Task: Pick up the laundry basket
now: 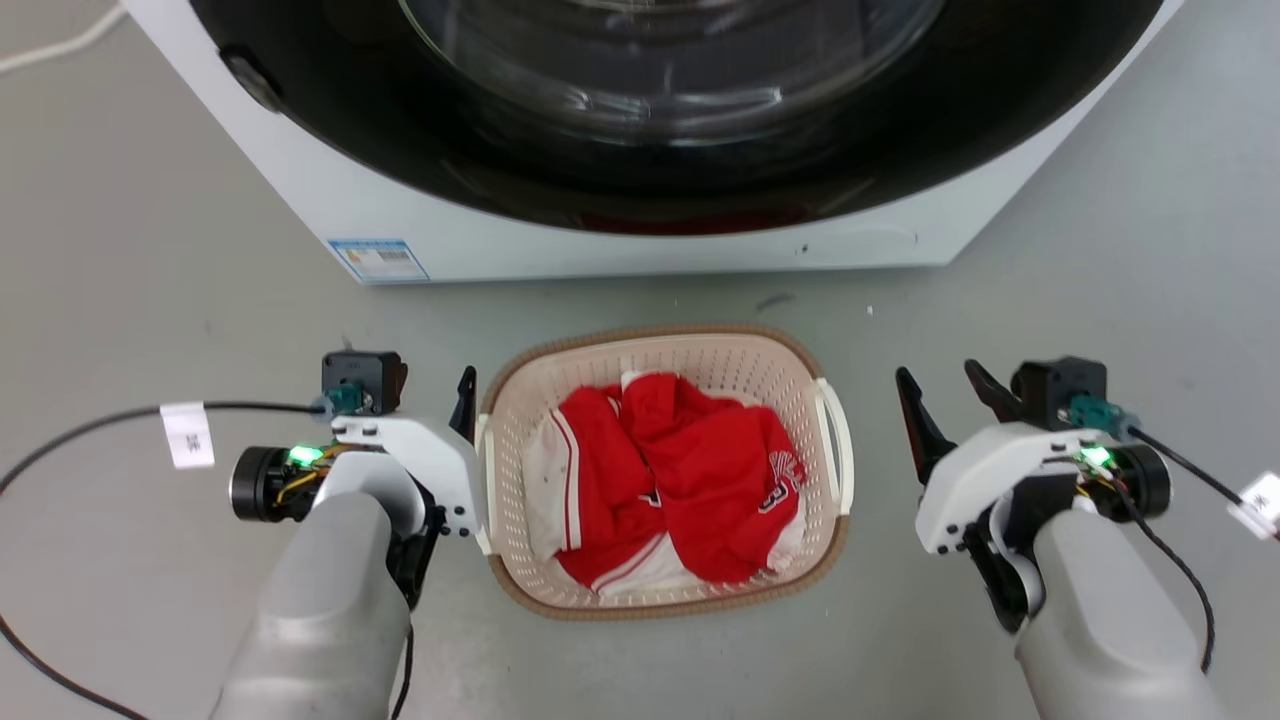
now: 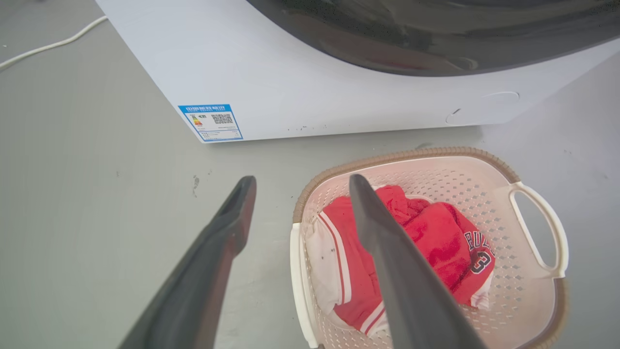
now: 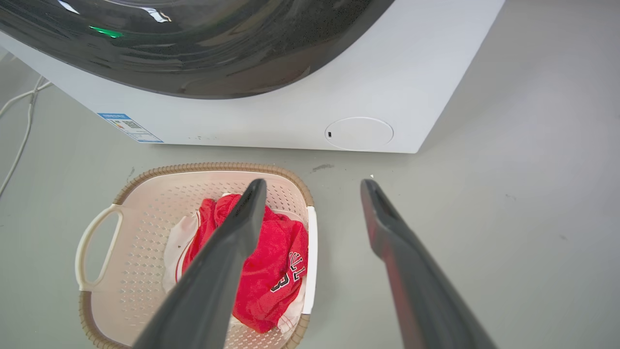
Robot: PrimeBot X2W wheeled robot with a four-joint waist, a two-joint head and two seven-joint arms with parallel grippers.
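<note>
The laundry basket (image 1: 660, 332) stands on the grey floor before me, cream perforated plastic with a brown rim, with red and white clothes (image 1: 690, 470) in it. My left gripper (image 1: 450, 400) is open, one dark finger close beside the basket's left handle (image 1: 484, 470). In the left wrist view the left gripper (image 2: 302, 178) hangs over the near handle (image 2: 296, 281) of the basket (image 2: 411, 155). My right gripper (image 1: 937, 375) is open, a short gap to the right of the right handle (image 1: 838, 440). In the right wrist view the right gripper (image 3: 314, 183) spans that handle (image 3: 311, 257) of the basket (image 3: 213, 167).
A white washer (image 1: 640, 255) with a dark round door (image 1: 660, 100) stands just behind the basket, a blue label (image 1: 378, 260) at its lower left corner. A black cable (image 1: 100, 420) trails from my left wrist over the floor. A white cord (image 1: 60, 45) lies far left.
</note>
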